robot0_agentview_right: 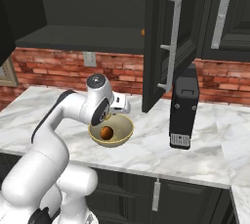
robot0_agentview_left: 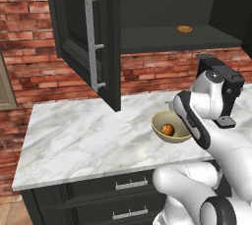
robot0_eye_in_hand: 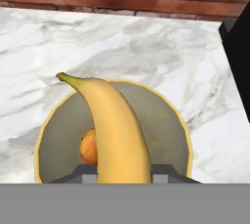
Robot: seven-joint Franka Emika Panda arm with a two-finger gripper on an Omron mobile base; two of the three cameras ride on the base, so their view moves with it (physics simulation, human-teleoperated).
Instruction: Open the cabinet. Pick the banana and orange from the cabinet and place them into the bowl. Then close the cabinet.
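Cabinet standing open, both doors swung out, one seen edge-on in the left base view with its long silver handle facing the camera. Orange already lying inside the bowl, which is sitting on the marble counter below the open cabinet. Banana is being held over the bowl: in the hand view it is running up from between the finger tips, stem end pointing away toward the bowl's far rim, with the orange peeking out just beside it on its left. Gripper is clamped together on the banana's near end; the fruit is hanging above the bowl's interior, and whether it is touching the bowl I cannot tell. A flatter orange-brown lump is resting on the cabinet shelf, not part of the job. A black appliance is standing on the counter near the bowl, to its right in the right base view. Judging progress: opening done, orange placed, banana fetched and nearly delivered. Remaining, as I read it: letting the banana go into the bowl, then lifting clear and closing both cabinet doors. Roughly two-thirds through by my estimate.
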